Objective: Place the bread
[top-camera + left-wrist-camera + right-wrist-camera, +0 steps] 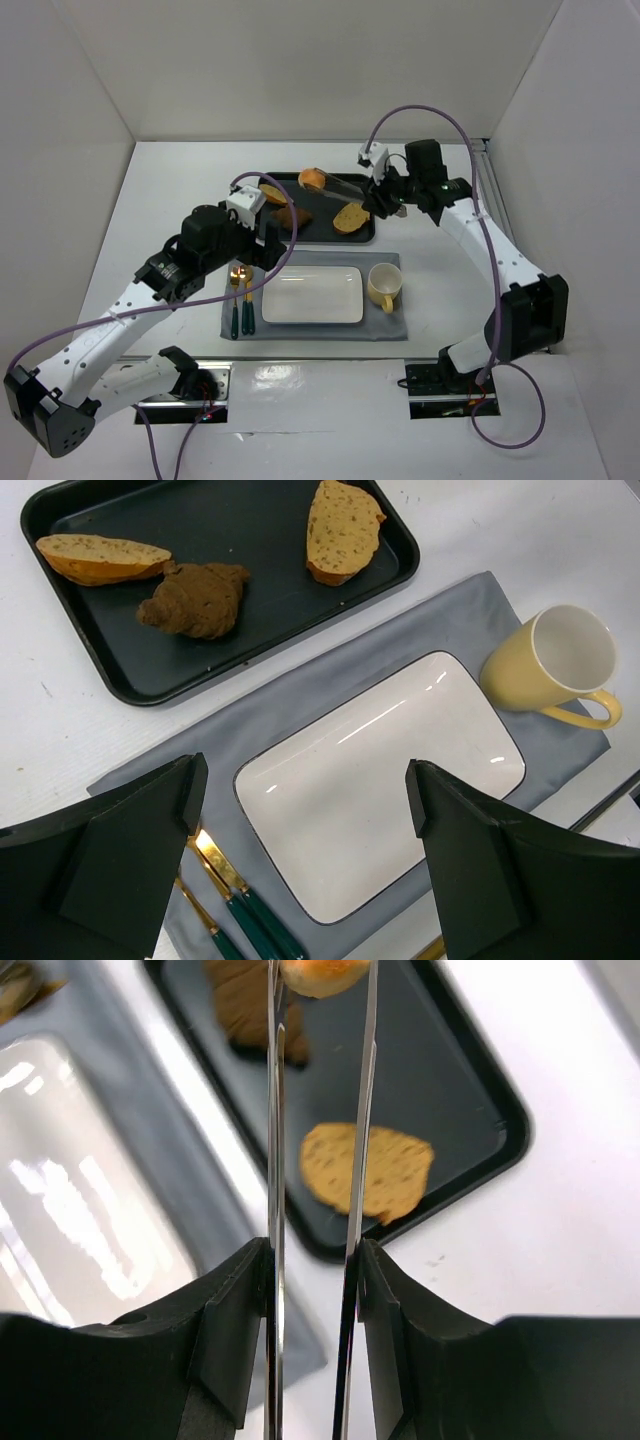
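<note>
Bread (312, 178) hangs above the tray (280, 590), upper middle of frame, pinched in tongs (345, 186) for carrying. Right gripper (312, 1295) clenches the tongs; left gripper (305, 795) gapes over the plate (400, 760).

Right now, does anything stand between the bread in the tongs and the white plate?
Nothing solid blocks the way. The bread, held in the tongs by the right gripper, hangs over the black tray; the white plate is bare. Only the open left gripper hovers near the plate's far left corner.
</note>
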